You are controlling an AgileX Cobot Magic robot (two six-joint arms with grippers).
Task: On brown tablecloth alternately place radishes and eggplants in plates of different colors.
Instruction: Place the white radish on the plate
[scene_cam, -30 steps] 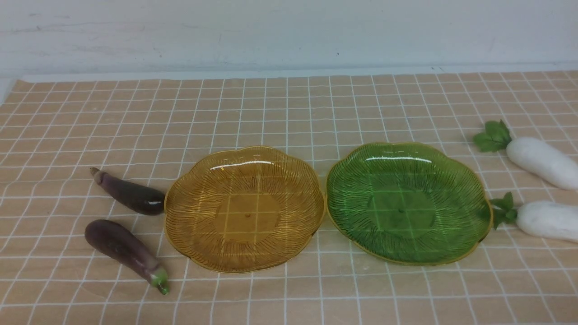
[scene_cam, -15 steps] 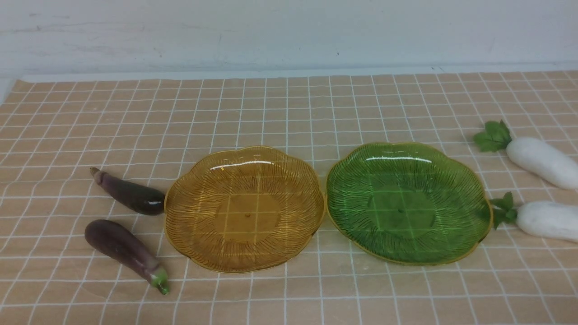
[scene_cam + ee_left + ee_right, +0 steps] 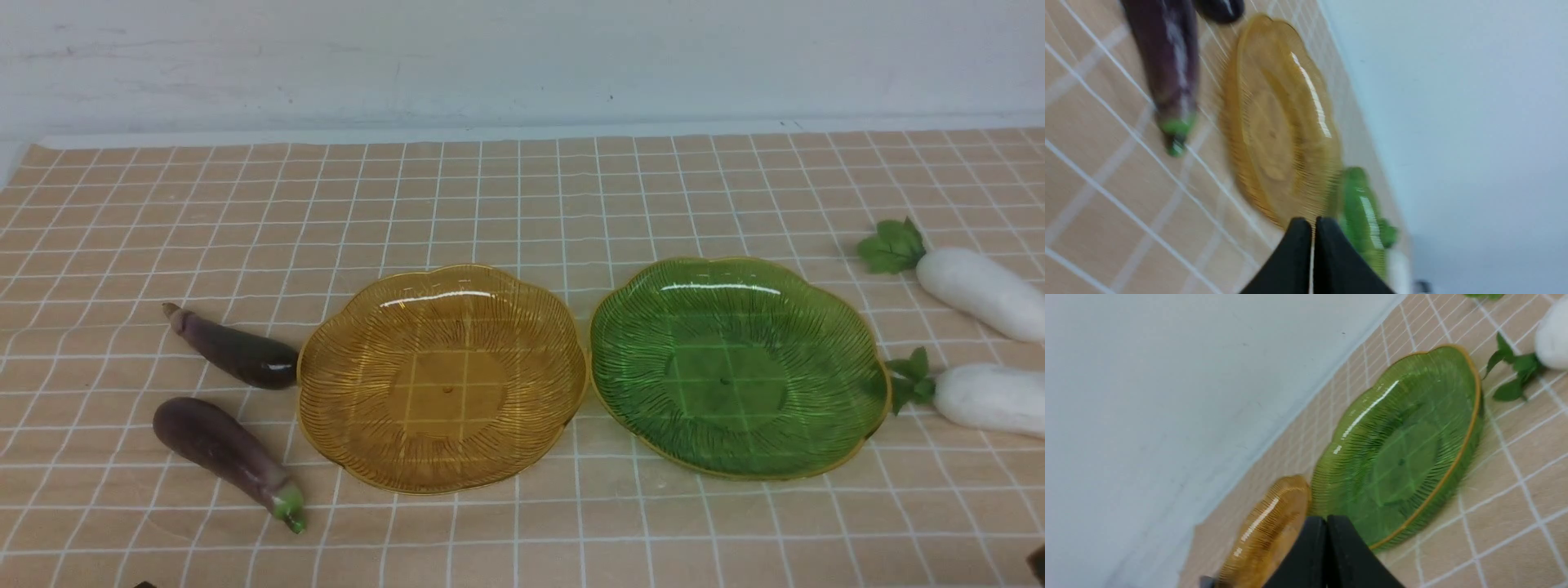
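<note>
Radishes [image 3: 980, 294] and eggplants [image 3: 233, 357] all lie on the brown tablecloth [image 3: 522, 204], and both plates are bare. The left tool [image 3: 1312, 223] has its tips pressed together and holds nothing. The amber plate [image 3: 1274, 122] sits ahead of it, and the green-capped eggplant [image 3: 1167, 61] lies ahead too, off to one side. The right tool [image 3: 1326, 519] is also pressed together and empty, with the green plate [image 3: 1400, 449] just ahead and the near radish [image 3: 1553, 335] off to the side, past the plate's rim. These toys look light and smooth, and the eggplants look shiny, so they may slip. I think the fat middle is the best place to hold them. The plates look thin and could slide if bumped. Only the front view shows all four toys together, but it barely shows the tools. Only the wrist views show the tips, and the left one is blurry.
</note>
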